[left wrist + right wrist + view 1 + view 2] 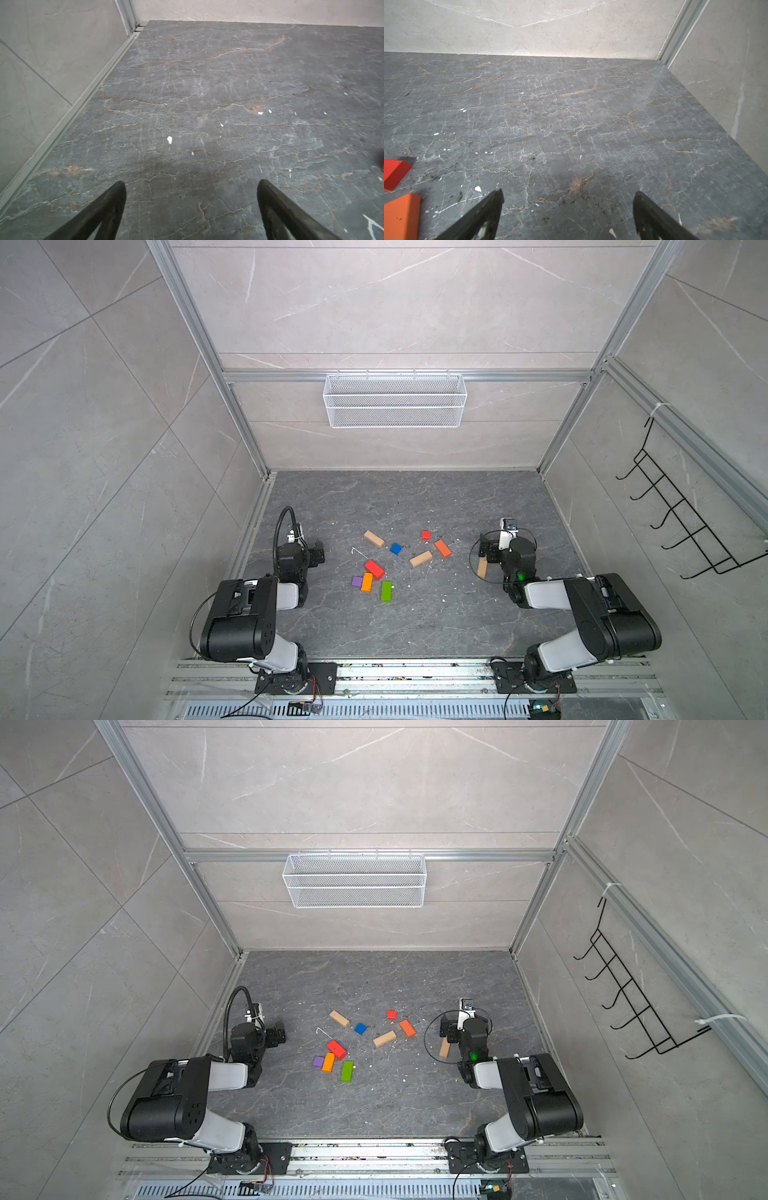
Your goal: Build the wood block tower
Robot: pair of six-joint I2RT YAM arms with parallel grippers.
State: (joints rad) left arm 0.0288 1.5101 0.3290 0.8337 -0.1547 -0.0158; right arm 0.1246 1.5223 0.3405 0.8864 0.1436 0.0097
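Note:
The wood blocks lie loose and flat on the dark stone floor, and no tower shows. At the back are a tan bar point(373, 539), a blue cube point(395, 548), a red cube point(425, 535), an orange bar point(442, 548) and a second tan bar point(420, 559). Nearer lie a red bar point(374, 569), a purple cube point(357, 581), an orange bar point(367, 582) and a green bar point(386, 591). Another tan bar point(482, 568) lies beside my right gripper point(484, 549). My left gripper point(319, 552) hangs left of the blocks. Both grippers point(191, 187) point(568, 195) are open over bare floor.
A white wire basket point(395, 400) hangs on the back wall and a black hook rack point(681, 522) on the right wall. Walls and aluminium rails close the floor point(395, 626) on three sides. In the right wrist view the red cube point(394, 172) and orange bar point(400, 216) sit at the frame edge.

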